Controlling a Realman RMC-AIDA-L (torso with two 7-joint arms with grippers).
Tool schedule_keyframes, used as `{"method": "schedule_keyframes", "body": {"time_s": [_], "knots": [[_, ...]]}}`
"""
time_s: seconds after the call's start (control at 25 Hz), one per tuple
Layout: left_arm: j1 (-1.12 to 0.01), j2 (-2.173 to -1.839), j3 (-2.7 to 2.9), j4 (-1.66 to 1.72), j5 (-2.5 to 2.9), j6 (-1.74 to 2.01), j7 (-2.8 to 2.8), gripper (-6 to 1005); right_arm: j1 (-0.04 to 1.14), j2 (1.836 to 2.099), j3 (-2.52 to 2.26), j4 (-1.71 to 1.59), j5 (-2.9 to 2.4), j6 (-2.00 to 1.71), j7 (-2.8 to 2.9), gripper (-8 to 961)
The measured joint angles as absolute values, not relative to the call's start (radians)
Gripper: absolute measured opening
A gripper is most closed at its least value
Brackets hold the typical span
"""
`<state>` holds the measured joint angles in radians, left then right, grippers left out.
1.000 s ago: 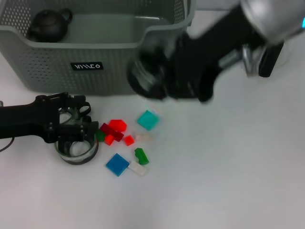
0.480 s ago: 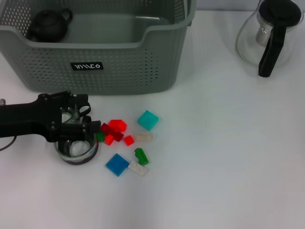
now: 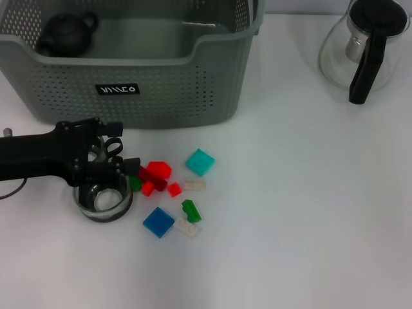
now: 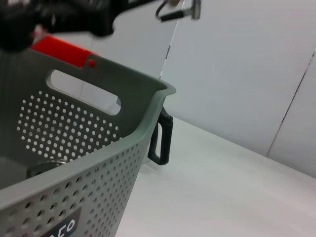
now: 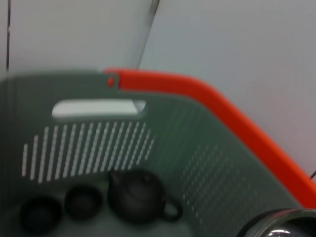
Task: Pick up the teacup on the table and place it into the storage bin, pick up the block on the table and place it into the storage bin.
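So the left gripper (image 3: 106, 168) is down in the lower left of the head view, sitting right over the teacup (image 3: 103, 199), a little clear glass cup on the white table (image 3: 290, 212). Its fingers straddle the cup's rim, but they're wide open, not closed on it. The storage bin (image 3: 154, 90) fills the upper left, just behind the cup, with a dark teapot (image 3: 64, 33) already inside. The blocks sit just right of the cup, the red block (image 3: 158, 170) well below the fingers. My guess is the glass is light, stiff, slick and breakable, so pinching the rim wall firmly but gently looks safest. The right gripper isn't visible in the head view.
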<state>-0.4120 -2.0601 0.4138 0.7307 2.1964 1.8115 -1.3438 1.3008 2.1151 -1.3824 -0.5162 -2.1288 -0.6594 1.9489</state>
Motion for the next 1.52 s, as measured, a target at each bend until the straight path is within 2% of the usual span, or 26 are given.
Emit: {"method": "schedule_keyframes", "body": {"time_s": [0.28, 1.28, 1.52], "knots": [[-0.420, -2.058, 0.411, 0.724, 2.196, 1.811, -1.344, 940, 1.285, 2.118, -1.576, -0.473, -2.031, -0.569, 1.956, 51], [-0.417, -2.060, 0.414, 0.722, 2.195, 1.802, -1.344, 940, 1.253, 2.116, -1.611, -0.441, -2.017, -0.556, 1.965, 51], [-0.416, -2.060, 0.414, 0.722, 2.195, 1.804, -1.344, 940, 1.251, 2.115, -1.611, -0.444, -2.017, -0.566, 1.969, 77]]}}
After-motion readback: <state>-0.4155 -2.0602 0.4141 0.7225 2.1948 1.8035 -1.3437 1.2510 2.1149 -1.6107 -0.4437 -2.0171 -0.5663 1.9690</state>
